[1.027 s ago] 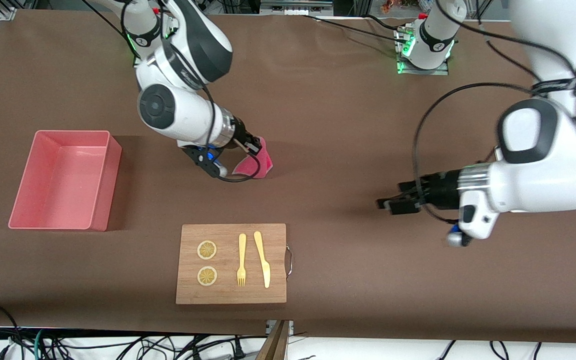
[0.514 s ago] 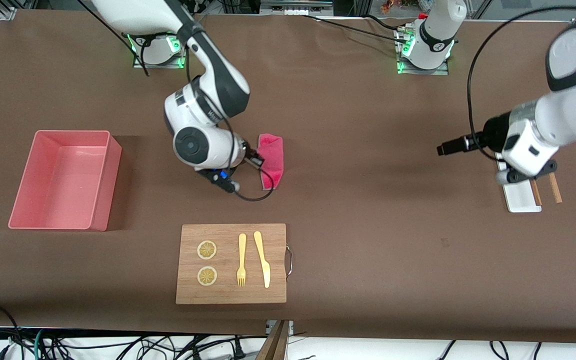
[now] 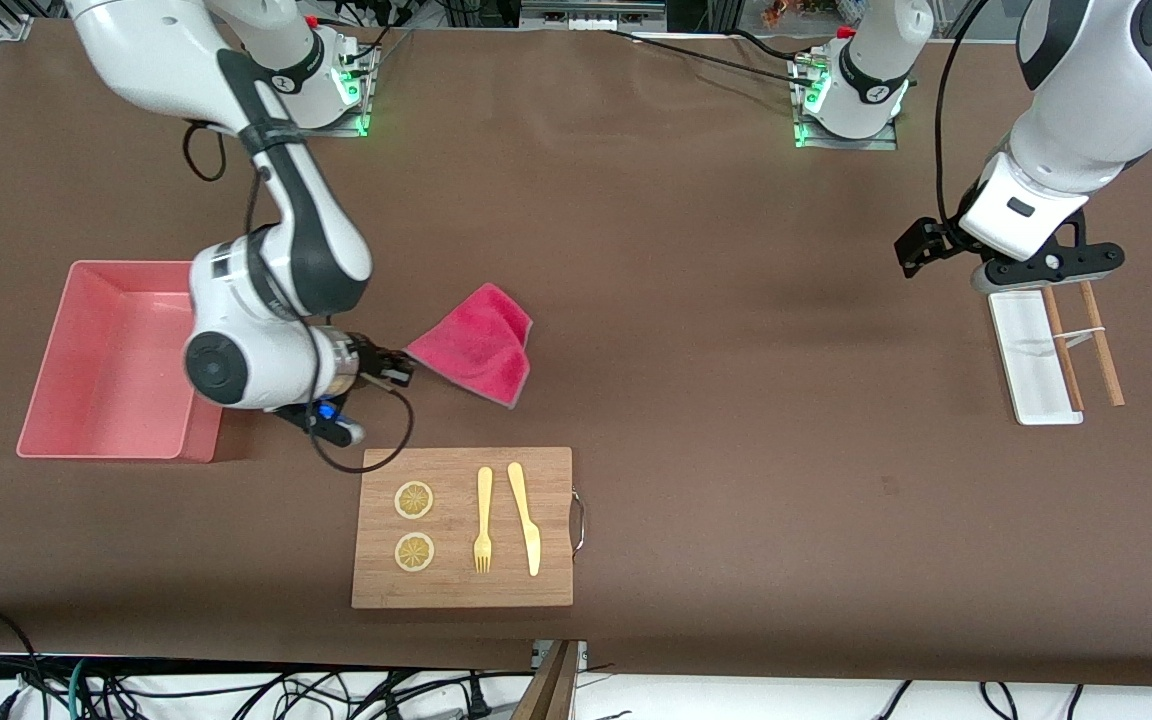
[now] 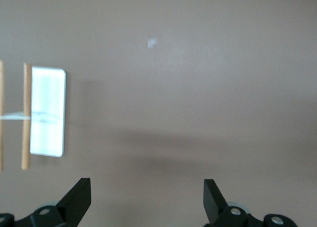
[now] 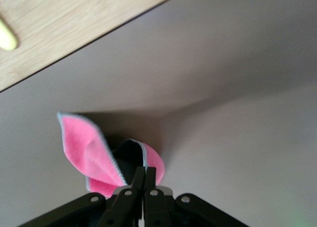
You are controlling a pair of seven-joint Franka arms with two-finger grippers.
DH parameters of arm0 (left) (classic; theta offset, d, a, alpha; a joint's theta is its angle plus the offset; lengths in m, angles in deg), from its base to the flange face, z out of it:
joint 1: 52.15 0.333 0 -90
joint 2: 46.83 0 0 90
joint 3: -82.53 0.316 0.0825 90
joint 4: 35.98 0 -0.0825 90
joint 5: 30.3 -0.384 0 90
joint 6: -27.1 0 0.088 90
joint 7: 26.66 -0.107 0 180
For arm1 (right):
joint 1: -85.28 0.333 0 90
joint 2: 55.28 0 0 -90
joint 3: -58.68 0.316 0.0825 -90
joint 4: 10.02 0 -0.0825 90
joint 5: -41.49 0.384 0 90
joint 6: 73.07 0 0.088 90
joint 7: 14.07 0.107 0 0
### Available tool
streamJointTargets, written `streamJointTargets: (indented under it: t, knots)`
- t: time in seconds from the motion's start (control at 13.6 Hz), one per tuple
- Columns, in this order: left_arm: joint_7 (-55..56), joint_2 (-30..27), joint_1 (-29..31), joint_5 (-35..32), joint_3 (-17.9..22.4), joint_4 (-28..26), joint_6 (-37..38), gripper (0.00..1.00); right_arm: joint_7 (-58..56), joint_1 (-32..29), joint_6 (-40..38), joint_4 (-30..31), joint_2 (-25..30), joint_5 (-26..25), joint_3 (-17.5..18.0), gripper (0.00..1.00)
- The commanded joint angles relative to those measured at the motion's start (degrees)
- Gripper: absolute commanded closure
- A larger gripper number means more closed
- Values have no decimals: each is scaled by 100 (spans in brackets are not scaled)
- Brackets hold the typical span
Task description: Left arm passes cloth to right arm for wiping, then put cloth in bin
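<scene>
I see the soft magenta-pink terry cloth (image 3: 476, 345) fanned out, its corner pinched in my right gripper (image 3: 402, 369), between the salmon-pink plastic bin (image 3: 206, 425) and the bare table; it seems airborne. My left gripper (image 3: 921, 245), jaws spread and empty, waits near the flat white tray (image 3: 1028, 370).

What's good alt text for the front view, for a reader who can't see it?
The right pincer grips a corner of the cloth, which trails out away from the bin. The left pincer, open and holding nothing, hangs beside a white tray at the left arm's end of the table. The board carries two lemon slices, a fork and a knife.
</scene>
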Motion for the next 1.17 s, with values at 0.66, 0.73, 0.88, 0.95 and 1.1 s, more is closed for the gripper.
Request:
streamJointTargets:
  t: [0.66,0.73,0.88,0.95,1.1]
  knots:
    - [-1412,726,459,249,66,1843,1095,0,-2660,-1392,-896,-95,87,-1228,110,100]
    - [-1474,726,503,320,66,1843,1095,0,-2328,-1243,-861,-95,79,-1202,119,100]
    - [-1466,735,504,320,66,1904,1112,0,-1607,-892,-703,-95,35,-1158,137,100]
    - [-1466,735,504,320,66,1948,1121,0,-1221,-690,-554,-95,35,-1131,137,100]
    - [-1466,744,495,320,58,1958,1121,0,-378,-242,-282,-95,-9,-1053,146,100]
